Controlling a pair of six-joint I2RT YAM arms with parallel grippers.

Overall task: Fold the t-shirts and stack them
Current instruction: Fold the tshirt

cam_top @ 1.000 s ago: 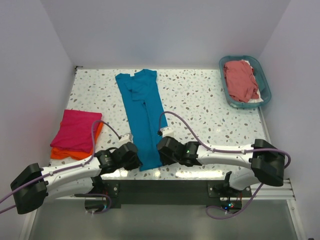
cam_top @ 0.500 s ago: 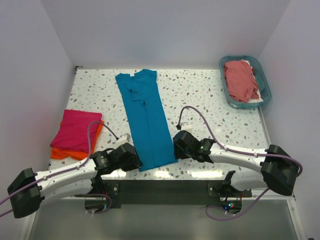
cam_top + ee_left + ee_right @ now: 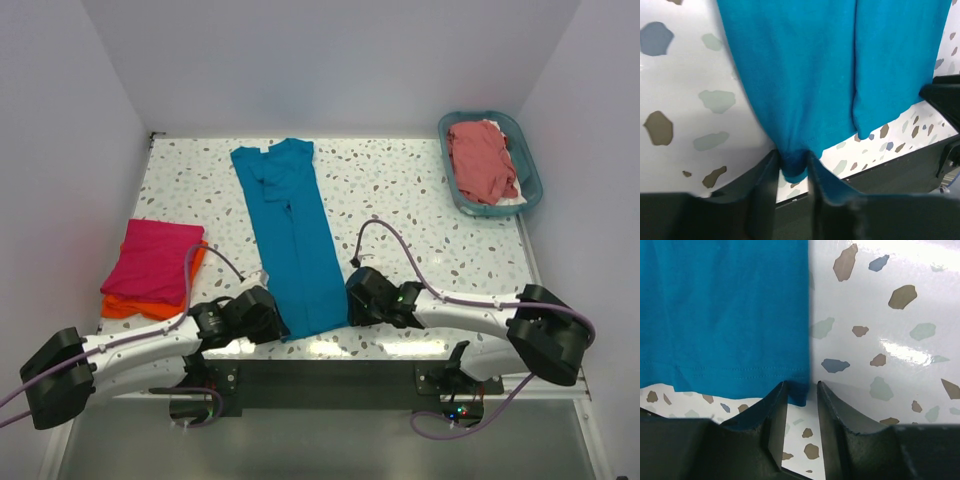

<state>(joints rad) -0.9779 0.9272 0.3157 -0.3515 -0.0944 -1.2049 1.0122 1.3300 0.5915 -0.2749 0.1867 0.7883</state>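
The left pincer (image 3: 791,162) stands narrow, and the near left corner of the teal t-shirt (image 3: 290,230) is bunched between its fingers (image 3: 765,175); by the way the cloth gathers into the gap, I judge it pinched. The right pincer (image 3: 802,390) is about a quarter open and straddles the near right corner of the same hem. The cloth lies against the inner finger, and a sliver of bench (image 3: 400,190) shows before the outer one, so it does not look clamped yet.

The teal t-shirt is folded into a long strip. Its long axis runs from the near edge of the bench away from the arms, leaning a little to the left at the far end, where the collar lies. The hem sits directly between the two pincers, one corner to each, and neither arm is nearer than the other. The likely next move is to raise the hem and carry it along that axis toward the collar. That needs the right pincer to close first.

Both arms lie low along the near edge, elbows out to the sides and forearms converging on the hem.

To the left, a pink t-shirt (image 3: 150,260) lies folded on an orange t-shirt (image 3: 125,307). At the far right, a salmon-red t-shirt (image 3: 480,160) lies crumpled in a basket (image 3: 528,160).
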